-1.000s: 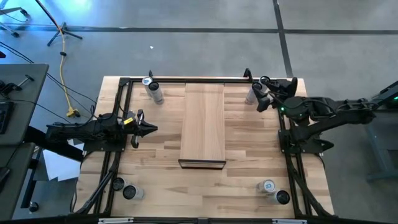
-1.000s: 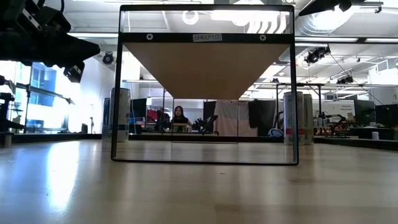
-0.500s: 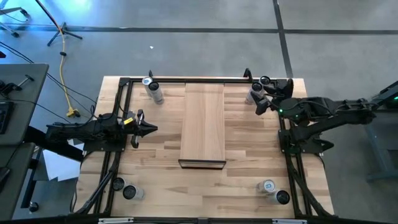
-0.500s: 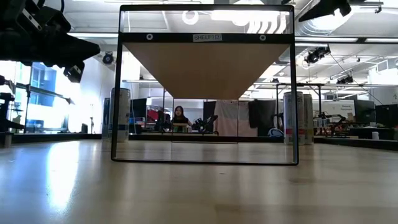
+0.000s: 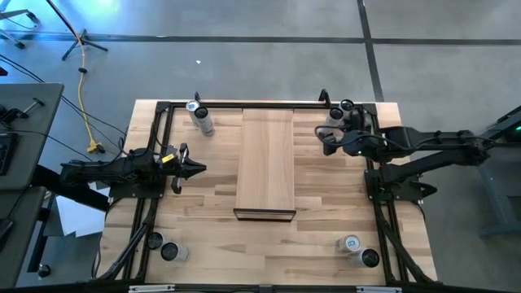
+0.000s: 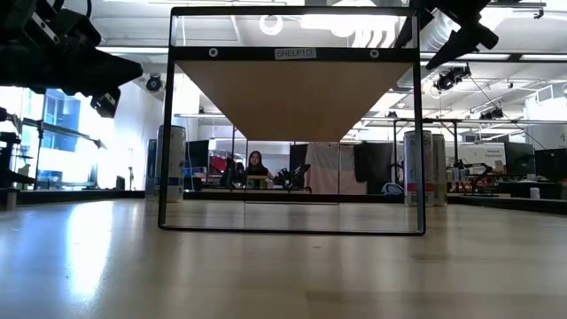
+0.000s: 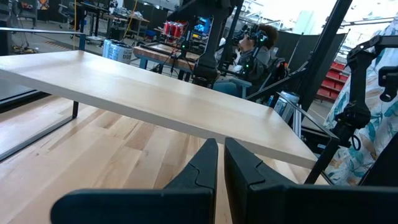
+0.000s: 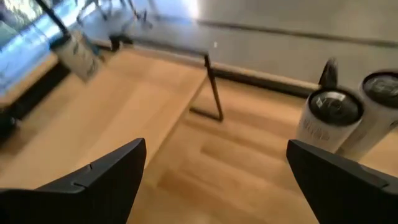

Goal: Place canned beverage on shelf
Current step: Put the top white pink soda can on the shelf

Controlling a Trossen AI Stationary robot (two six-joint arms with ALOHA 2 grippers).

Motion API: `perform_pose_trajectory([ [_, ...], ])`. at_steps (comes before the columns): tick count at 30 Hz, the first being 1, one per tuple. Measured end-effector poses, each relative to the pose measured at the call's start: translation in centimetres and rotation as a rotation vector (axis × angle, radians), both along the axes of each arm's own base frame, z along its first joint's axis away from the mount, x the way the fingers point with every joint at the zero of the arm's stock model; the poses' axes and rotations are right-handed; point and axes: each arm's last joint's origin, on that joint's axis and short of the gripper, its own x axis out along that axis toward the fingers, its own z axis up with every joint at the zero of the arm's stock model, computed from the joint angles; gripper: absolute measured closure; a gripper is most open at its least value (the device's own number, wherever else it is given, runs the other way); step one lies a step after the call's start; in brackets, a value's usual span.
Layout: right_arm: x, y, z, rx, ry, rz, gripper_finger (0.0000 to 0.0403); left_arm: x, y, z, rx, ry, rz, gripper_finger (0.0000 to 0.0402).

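The shelf [image 5: 264, 163] is a long pale board raised on a dark frame in the table's middle, seen from beneath in the low view [image 6: 297, 93]. Two canned beverages [image 5: 335, 116] [image 5: 348, 107] stand upright at the far right corner, and show in the right wrist view [image 8: 326, 121] [image 8: 379, 102]. My right gripper [image 5: 327, 140] hangs open just near of them, tipped downward, with nothing between its fingers [image 8: 217, 180]. My left gripper [image 5: 192, 168] waits shut at the table's left, level, pointing at the shelf [image 7: 155, 93].
Two other cans stand at the far left corner. Two cans [image 5: 163, 248] stand at the near left and two [image 5: 358, 251] at the near right. A black frame [image 5: 244, 104] runs along the table's edges. Bare wood lies on both sides of the shelf.
My right gripper has come down and moved off the two far right cans toward the near edge and slightly toward the shelf, tipping its fingers further downward. The cans stand where they were.
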Motion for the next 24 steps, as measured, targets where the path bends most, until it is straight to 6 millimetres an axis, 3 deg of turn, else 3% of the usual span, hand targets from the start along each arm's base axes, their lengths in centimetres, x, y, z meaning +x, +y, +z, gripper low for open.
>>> perform_pose_trajectory([
  [7, 1.2, 0.0, -2.6, 0.077, 0.212, -0.024, 0.0029, 0.0, 0.0, 0.0, 0.0, 0.0, 0.0, 0.0398],
  [13, 0.8, -1.4, -4.4, 0.109, 0.404, -0.128, 0.0029, 0.0, 0.0, 0.0, 0.0, 0.0, 0.0, 0.0398],
  [19, -1.0, -3.4, -7.7, 0.176, 0.233, -0.124, 0.0029, 0.0, 0.0, 0.0, 0.0, 0.0, 0.0, 0.0398],
  [24, -2.0, -5.6, -8.7, 0.155, 0.078, -0.18, 0.0029, 0.0, 0.0, 0.0, 0.0, 0.0, 0.0, 0.0398],
])
